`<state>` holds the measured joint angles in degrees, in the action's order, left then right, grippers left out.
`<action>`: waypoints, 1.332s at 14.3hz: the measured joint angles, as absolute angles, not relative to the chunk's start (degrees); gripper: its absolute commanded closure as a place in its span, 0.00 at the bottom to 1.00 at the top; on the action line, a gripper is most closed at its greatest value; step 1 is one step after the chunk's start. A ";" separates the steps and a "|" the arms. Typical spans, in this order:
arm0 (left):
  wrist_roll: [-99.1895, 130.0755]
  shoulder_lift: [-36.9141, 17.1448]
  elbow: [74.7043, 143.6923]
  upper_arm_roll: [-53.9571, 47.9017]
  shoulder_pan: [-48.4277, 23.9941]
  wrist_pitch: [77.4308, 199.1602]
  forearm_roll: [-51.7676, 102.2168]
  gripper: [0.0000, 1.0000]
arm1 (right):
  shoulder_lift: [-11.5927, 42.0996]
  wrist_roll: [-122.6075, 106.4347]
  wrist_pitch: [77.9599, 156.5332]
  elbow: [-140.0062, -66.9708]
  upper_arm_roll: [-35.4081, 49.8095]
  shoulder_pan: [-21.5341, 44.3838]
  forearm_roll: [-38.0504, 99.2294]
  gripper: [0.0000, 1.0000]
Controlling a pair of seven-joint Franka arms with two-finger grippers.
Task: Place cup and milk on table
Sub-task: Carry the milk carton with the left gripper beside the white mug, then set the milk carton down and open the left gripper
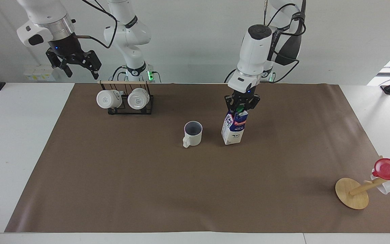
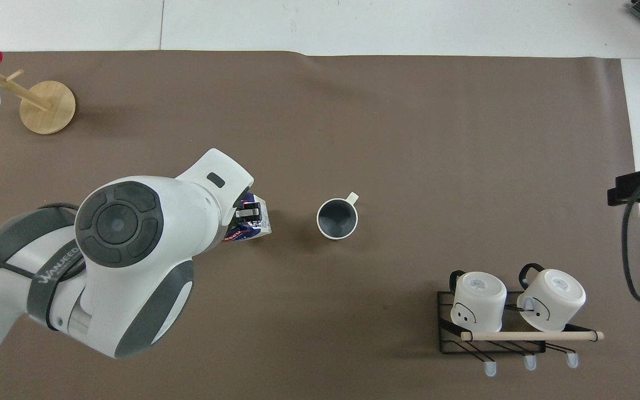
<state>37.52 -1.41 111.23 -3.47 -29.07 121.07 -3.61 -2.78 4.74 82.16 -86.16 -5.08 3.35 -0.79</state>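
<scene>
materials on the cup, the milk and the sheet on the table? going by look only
Cup: looks like glazed ceramic, off-white outside, grey-blue inside, thick rim and squared handle.
Milk: looks like printed coated paperboard, with sharp folded edges and a green cap, probably plastic, at the left gripper.
Sheet: matte brown, paper-like; could be thin plastic.

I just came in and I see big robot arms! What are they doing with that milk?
The left hand holds the milk by its top and is carrying it just above the brown sheet of the table, right beside the cup. The cup stands on its own, with nothing touching it. The right hand waits open, up in the air near the rack of two white mugs.
</scene>
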 measured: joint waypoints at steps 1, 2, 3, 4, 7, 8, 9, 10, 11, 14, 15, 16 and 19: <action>38.77 -2.39 110.54 -3.57 -29.69 121.34 -4.37 0.71 | -2.78 4.74 82.16 -86.21 -5.08 3.35 -0.79 0.00; 39.48 -3.20 109.82 -3.74 -30.04 121.50 -4.72 0.71 | -2.78 4.74 82.16 -86.25 -5.08 3.35 -0.79 0.00; 39.79 -3.74 109.27 -3.78 -30.20 121.52 -4.90 0.71 | -2.78 4.74 82.16 -86.28 -5.08 3.35 -0.79 0.00; 39.85 -4.01 108.95 -3.76 -30.27 121.53 -4.97 0.71 | -2.78 4.74 82.16 -86.29 -5.08 3.35 -0.79 0.00; 39.92 -4.11 108.89 -3.78 -30.57 121.50 -4.99 0.68 | -2.78 4.74 82.16 -86.29 -5.08 3.35 -0.79 0.00; 39.92 -4.21 108.90 -3.78 -30.63 121.46 -4.99 0.68 | -2.78 4.74 82.16 -86.29 -5.08 3.35 -0.79 0.00; 39.92 -4.35 108.90 -3.79 -30.69 121.41 -5.00 0.68 | -2.79 4.74 82.16 -86.30 -5.08 3.35 -0.79 0.00; 39.92 -4.47 108.91 -3.79 -30.76 121.39 -5.00 0.68 | -2.79 4.74 82.16 -86.30 -5.08 3.35 -0.79 0.00; 39.92 -4.56 108.92 -3.79 -30.82 121.36 -5.01 0.68 | -2.79 4.74 82.16 -86.30 -5.08 3.35 -0.79 0.00; 39.92 -4.65 109.02 -3.84 -31.22 120.88 -5.04 0.68 | -2.79 4.74 82.16 -86.30 -5.08 3.35 -0.79 0.00; 39.91 -4.65 109.04 -3.92 -31.26 120.67 -5.05 0.68 | -2.79 4.74 82.16 -86.30 -5.08 3.35 -0.79 0.00; 39.90 -4.65 109.04 -3.96 -31.27 120.62 -5.07 0.68 | -2.79 4.74 82.16 -86.30 -5.08 3.35 -0.79 0.00; 39.04 -4.65 109.18 -4.10 -31.30 120.57 -5.14 0.68 | -2.79 4.74 82.16 -86.30 -5.08 3.35 -0.79 0.00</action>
